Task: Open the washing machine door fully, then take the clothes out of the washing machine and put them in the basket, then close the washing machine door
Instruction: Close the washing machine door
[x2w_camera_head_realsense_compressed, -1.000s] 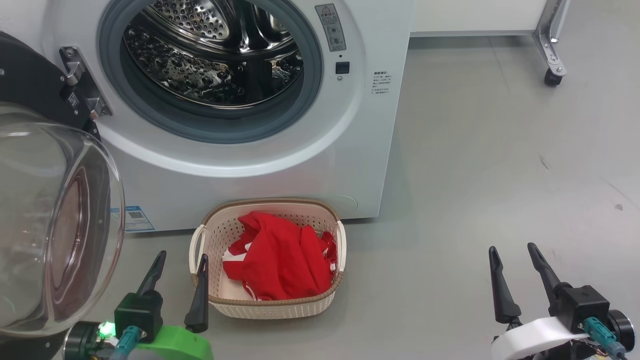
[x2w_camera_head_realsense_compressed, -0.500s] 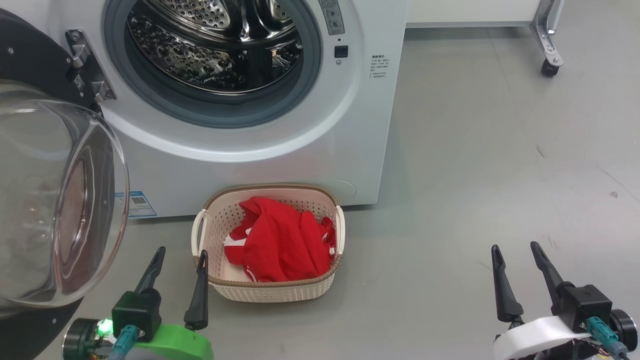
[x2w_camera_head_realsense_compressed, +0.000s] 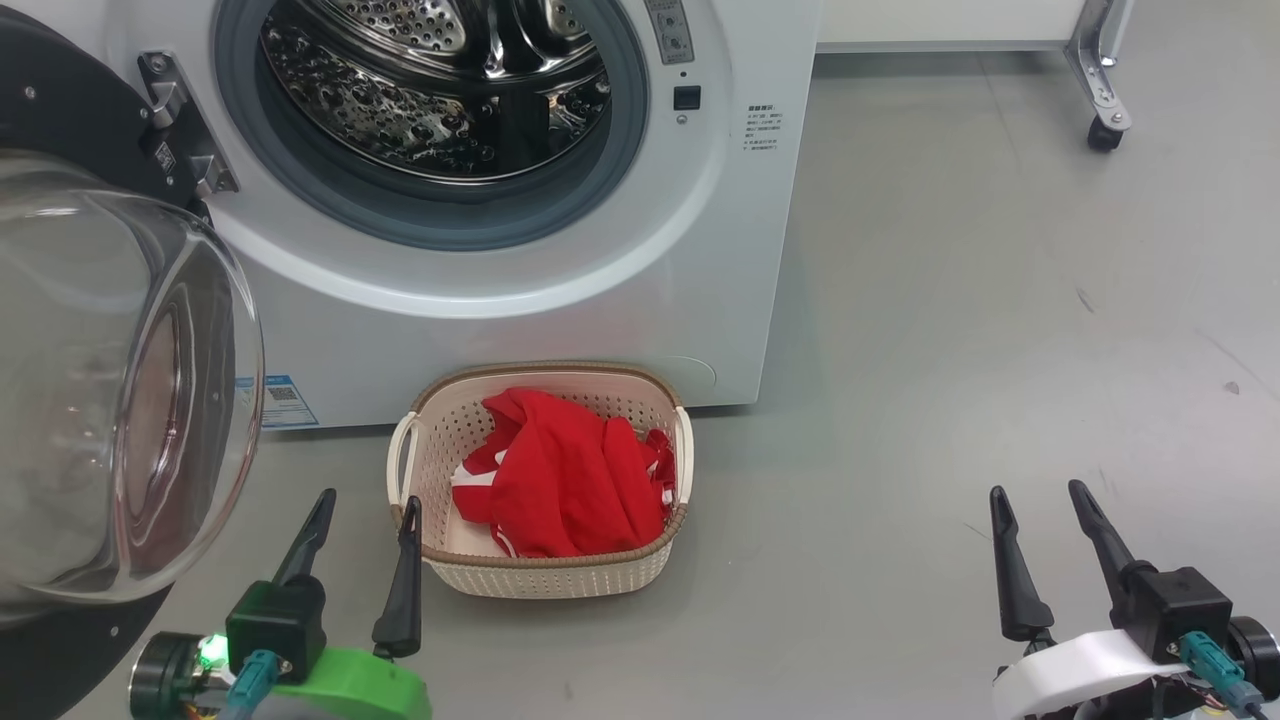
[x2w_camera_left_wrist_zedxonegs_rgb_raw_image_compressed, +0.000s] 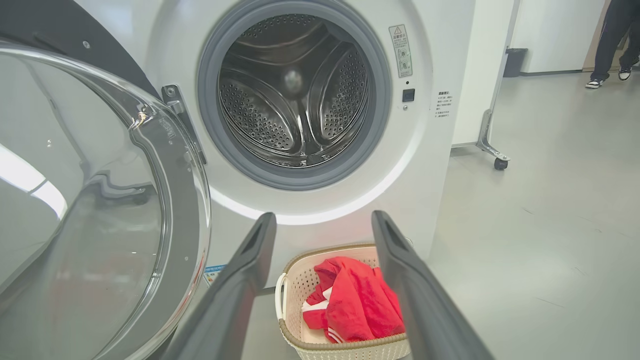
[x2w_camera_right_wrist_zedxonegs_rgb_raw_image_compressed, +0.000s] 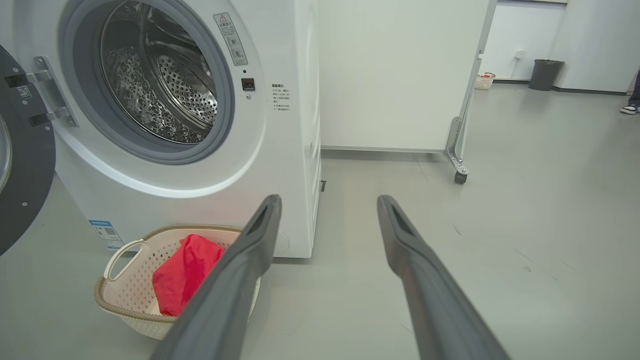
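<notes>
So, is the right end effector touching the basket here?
Apart. The head view shows a wide stretch of grey floor between the right end effector and the basket.

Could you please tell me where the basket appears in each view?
Head view: basket low centre, before the washing machine.
Left wrist view: basket bottom centre, framed by the open left gripper.
Right wrist view: basket lower left, partly behind the right gripper.
Shared landmark: red clothes inside it.
</notes>
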